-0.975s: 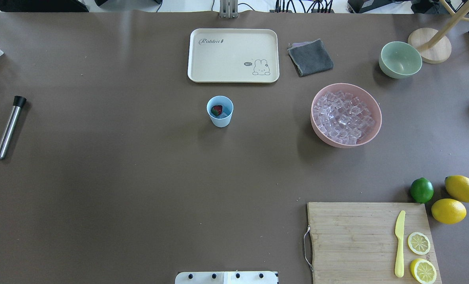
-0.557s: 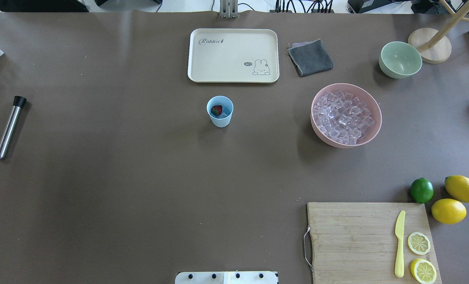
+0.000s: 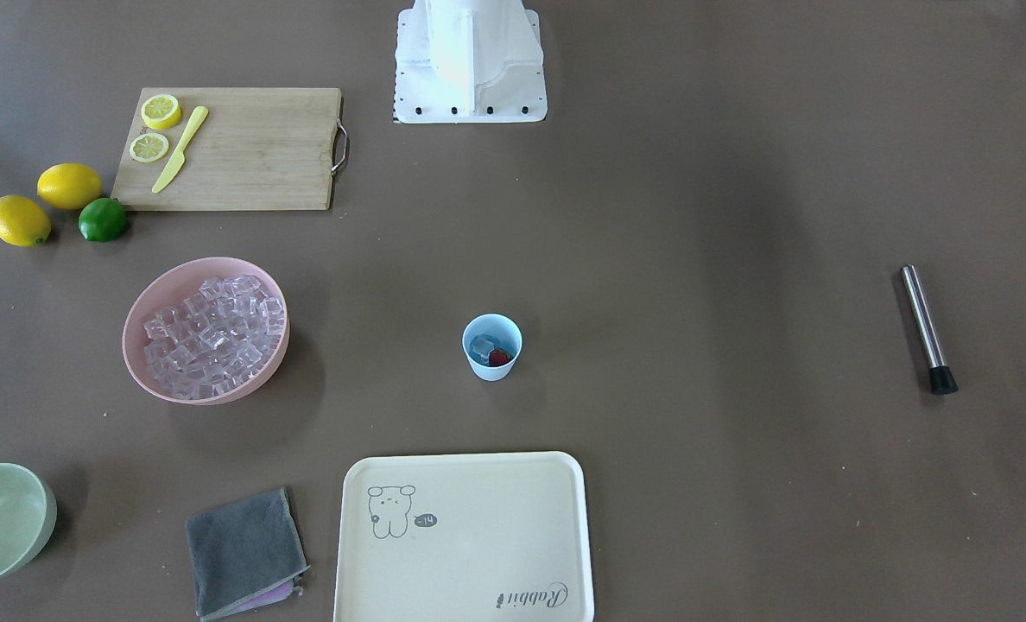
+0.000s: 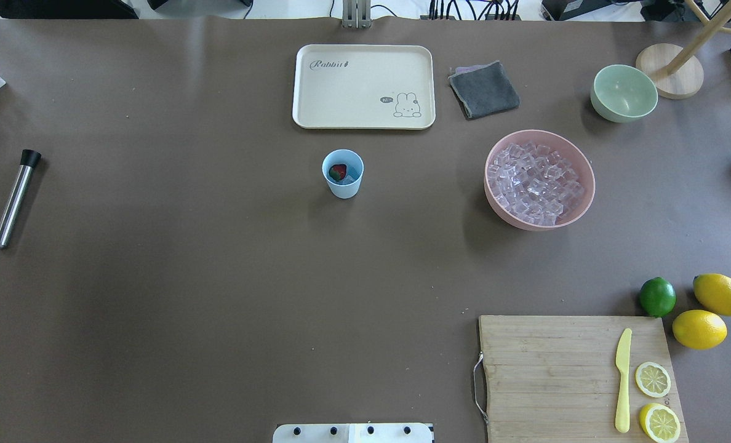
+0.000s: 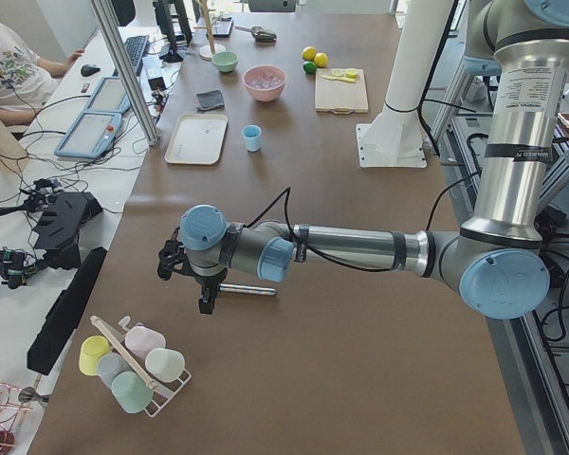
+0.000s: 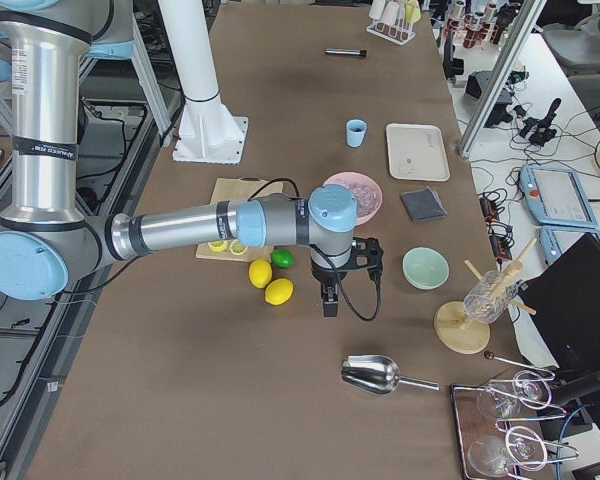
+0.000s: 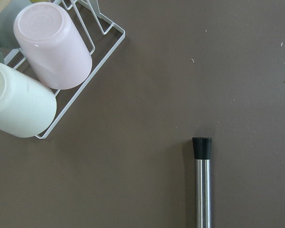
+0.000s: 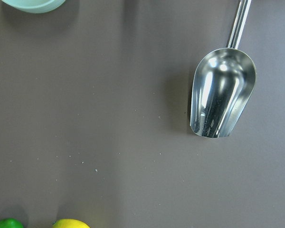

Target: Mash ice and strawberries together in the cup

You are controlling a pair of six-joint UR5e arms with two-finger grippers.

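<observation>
A pale-blue plastic cup (image 4: 343,184) is standing mid-table, holding a dark-red strawberry lump (image 4: 338,171) beside clear ice cubes (image 3: 481,347). At its three o'clock, a wide pink bowl (image 4: 541,226) is sitting heaped with cubes. Whether the left gripper (image 5: 205,301) and right gripper (image 6: 328,303) are parted or closed cannot be told.

Six cups, five of them in a rack, one strawberry (image 4: 338,171) in the other. Two bowls (image 4: 624,92), pink one (image 4: 528,223) heaped with ice cubes (image 4: 535,184), too many to count. Two whole lemons (image 4: 720,294), two lemon halves (image 4: 653,379), one lime (image 4: 657,296). One each: knife (image 4: 623,381), cutting board (image 4: 544,369), tray (image 4: 353,86), cloth (image 4: 483,90), muddler (image 4: 13,200), scoop (image 8: 222,92).
</observation>
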